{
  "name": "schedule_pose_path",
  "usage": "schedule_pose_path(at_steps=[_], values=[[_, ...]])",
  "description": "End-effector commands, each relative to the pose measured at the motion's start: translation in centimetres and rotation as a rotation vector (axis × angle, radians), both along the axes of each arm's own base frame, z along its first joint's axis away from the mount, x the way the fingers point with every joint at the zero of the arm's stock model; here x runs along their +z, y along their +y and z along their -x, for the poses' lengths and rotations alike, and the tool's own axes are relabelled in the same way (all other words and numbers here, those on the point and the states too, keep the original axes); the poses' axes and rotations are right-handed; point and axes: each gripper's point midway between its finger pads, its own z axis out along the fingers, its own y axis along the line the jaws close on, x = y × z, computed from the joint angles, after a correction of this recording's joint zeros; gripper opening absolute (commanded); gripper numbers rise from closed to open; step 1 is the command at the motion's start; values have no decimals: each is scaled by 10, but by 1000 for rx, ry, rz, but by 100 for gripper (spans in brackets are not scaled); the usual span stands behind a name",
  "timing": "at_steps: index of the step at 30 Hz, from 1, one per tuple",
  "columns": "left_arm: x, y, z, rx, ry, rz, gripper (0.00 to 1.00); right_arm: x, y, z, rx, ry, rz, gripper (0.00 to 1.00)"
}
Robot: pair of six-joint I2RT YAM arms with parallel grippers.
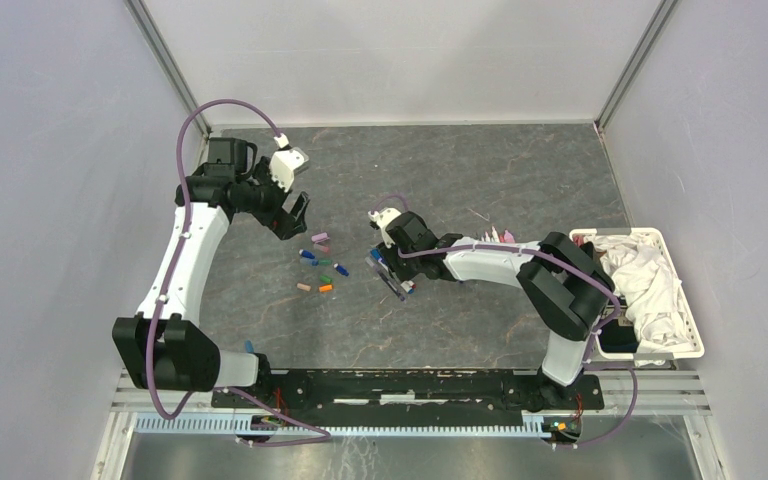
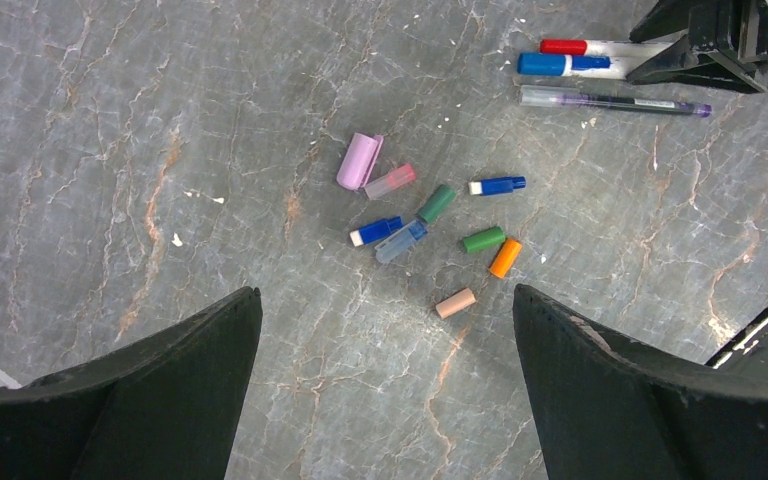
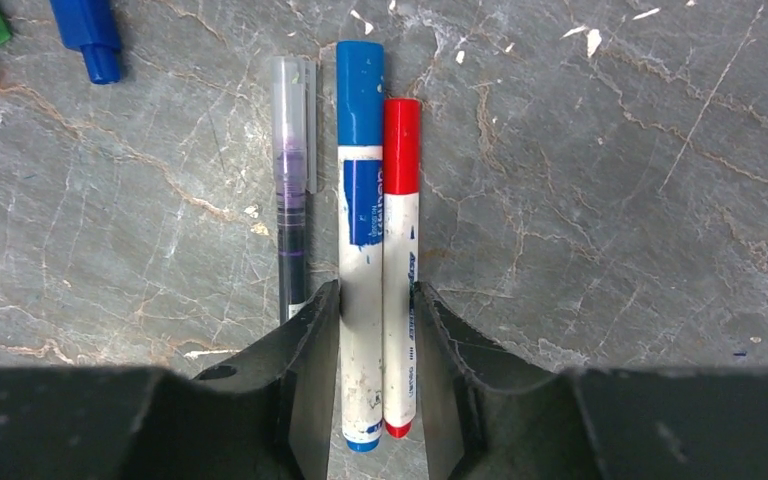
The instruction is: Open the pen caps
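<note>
Right end effector (image 3: 375, 310) clamps pair of white marker pens (image 3: 362, 260), clear purple pen (image 3: 290, 180) just outside; left end effector (image 2: 385, 292) wide open over coloured plastic caps (image 2: 482, 239).

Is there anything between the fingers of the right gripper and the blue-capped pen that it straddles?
Yes. The red-capped pen lies right beside the blue-capped pen, inside the right gripper, so it separates one finger from the blue one. The purple pen lies outside the fingers.

A robot lab test cell: plain panel walls (image 1: 400, 60) in aluminium framing (image 1: 170, 65) box in a marbled table (image 1: 500, 170).
</note>
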Motion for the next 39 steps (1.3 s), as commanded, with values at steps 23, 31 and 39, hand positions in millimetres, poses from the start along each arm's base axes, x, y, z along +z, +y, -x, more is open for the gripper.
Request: schedule_pose_path(at_steps=[23,31,39], values=[[16,-11,11,-52,-16,49,100,12,-5,-14,22,49,-67,31],[15,-11,10,-55,-9,49,100,-5,-10,-9,20,76,-36,31],[15,-11,10,-58,-7,46,100,-18,-23,-7,-5,74,27,32]])
